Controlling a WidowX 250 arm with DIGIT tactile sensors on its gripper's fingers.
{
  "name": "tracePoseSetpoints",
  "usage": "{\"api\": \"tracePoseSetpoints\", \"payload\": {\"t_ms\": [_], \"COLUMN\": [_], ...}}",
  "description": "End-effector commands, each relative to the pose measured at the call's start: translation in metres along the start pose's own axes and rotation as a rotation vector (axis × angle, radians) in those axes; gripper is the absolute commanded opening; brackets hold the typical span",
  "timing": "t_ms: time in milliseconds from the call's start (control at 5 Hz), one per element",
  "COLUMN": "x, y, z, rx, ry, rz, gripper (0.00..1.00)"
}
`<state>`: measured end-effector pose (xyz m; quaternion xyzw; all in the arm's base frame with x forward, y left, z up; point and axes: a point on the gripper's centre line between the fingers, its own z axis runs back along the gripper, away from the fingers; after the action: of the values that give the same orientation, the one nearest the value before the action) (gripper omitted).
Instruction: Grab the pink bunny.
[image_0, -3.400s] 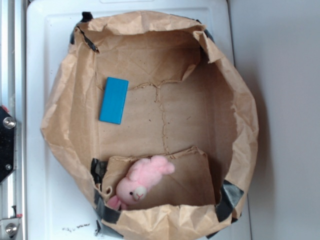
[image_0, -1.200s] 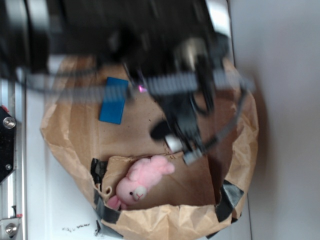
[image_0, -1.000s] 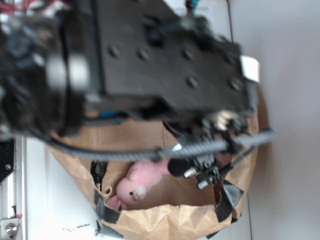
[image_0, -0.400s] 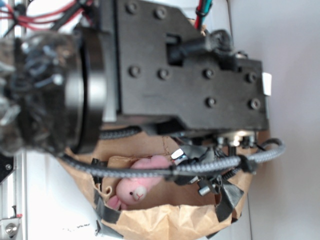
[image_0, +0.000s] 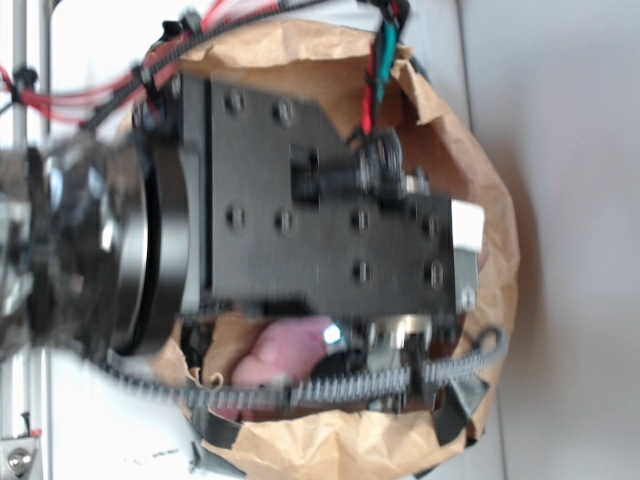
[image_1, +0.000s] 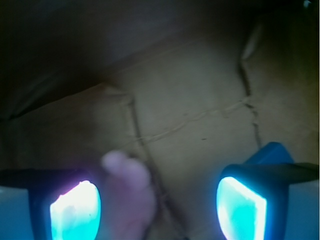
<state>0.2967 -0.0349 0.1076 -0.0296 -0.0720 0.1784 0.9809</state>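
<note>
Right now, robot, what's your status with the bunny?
Claw open, holding nothing. Pink bunny beside one finger, ungrabbed. Nothing between them.

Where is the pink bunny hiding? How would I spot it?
Look into the big crumpled brown paper bag lying open on the white surface. The black robot arm covers most of it, but near the bag's bottom edge a soft, pale pink bunny peeks out beneath the arm. It is the only pink, fuzzy thing there.
</note>
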Motion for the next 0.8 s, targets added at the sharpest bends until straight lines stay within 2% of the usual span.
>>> {"api": "tracePoseSetpoints", "payload": {"t_ms": [0,200,400,600], "x": [-0.011,-0.019,-0.025,-0.03], "y": [-0.036,-0.026,-0.007,-0.006], "z": [-0.007,-0.016,-0.018,-0.028], "rx": [-0.048,0.006,0.037,0.068], "ry": [-0.026,0.017,0.043,0.065], "rz": [-0.11,-0.09,-0.046,-0.042], "gripper": [1.0,1.0,1.0,1.0]}}
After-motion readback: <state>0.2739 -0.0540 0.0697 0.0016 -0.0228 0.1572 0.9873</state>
